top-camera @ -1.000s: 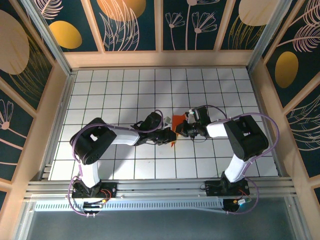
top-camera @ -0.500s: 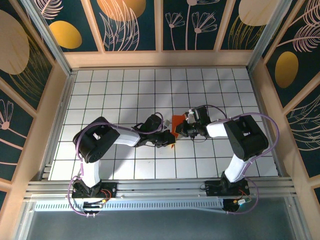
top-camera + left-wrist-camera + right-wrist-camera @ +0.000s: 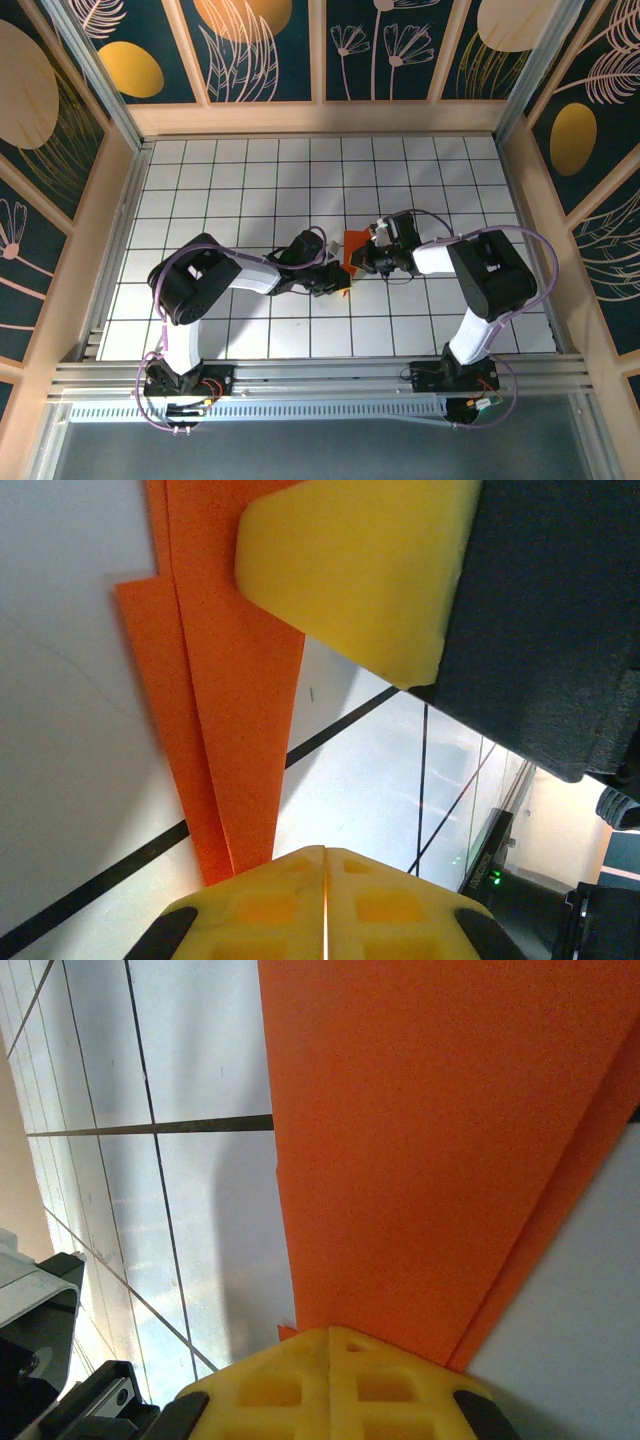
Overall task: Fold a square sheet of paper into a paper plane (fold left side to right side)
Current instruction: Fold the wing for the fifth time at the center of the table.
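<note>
Mid-fold moment on a white grid-tiled table (image 3: 230, 190): thin bright orange paper sheet (image 3: 352, 243), already creased into a narrow layered wedge, lying just toward 3 o'clock from the table's middle. Left gripper (image 3: 325, 880) at the wedge's 6 o'clock end, yellow fingertips pressed tight together and pressing on the paper near its narrow tip. Right gripper (image 3: 330, 1360) at the wedge's 3 o'clock edge, likewise clamped closed on the orange layers, one of its yellow fingers (image 3: 350, 570) over the paper at 12 o'clock in the left wrist view.

Judged well into the folding, with several overlapping layers in place and the left-to-right fold probably being set. Next move likely calls for keeping one gripper as an anchor, carrying the left-hand flap over toward 3 o'clock with edges aligned, then pressing along the crease without tearing or dragging the thin sheet
</note>
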